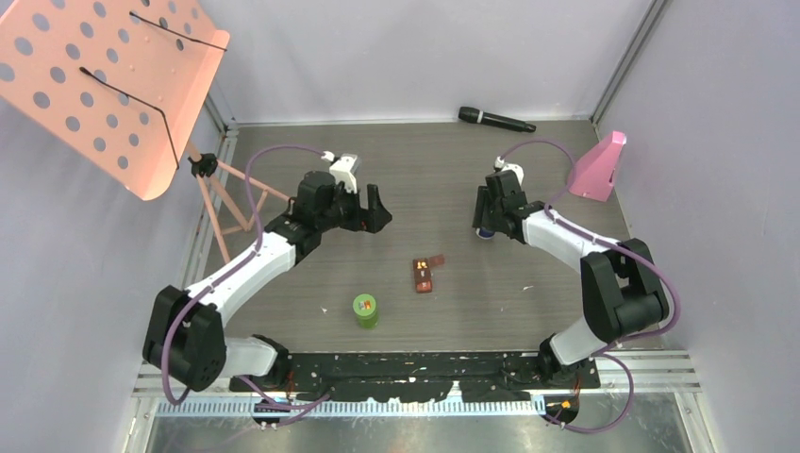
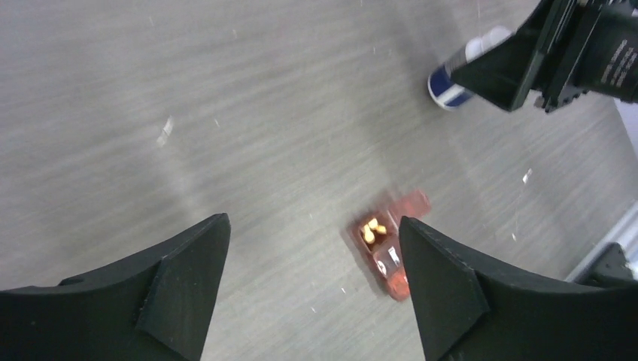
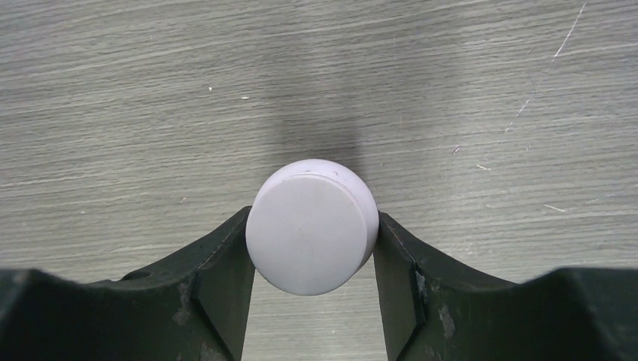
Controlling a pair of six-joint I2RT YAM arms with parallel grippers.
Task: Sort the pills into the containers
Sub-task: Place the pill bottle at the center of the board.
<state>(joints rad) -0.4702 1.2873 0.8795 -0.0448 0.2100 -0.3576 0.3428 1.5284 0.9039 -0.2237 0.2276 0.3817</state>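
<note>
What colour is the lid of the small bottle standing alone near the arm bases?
Green. The bottle lid shows best in the top external view.

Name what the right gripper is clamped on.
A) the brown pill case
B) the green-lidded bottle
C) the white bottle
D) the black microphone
C: in the right wrist view the right gripper presses on both sides of the white bottle, while the green-lidded bottle and the brown pill case sit apart from it, untouched.
</note>
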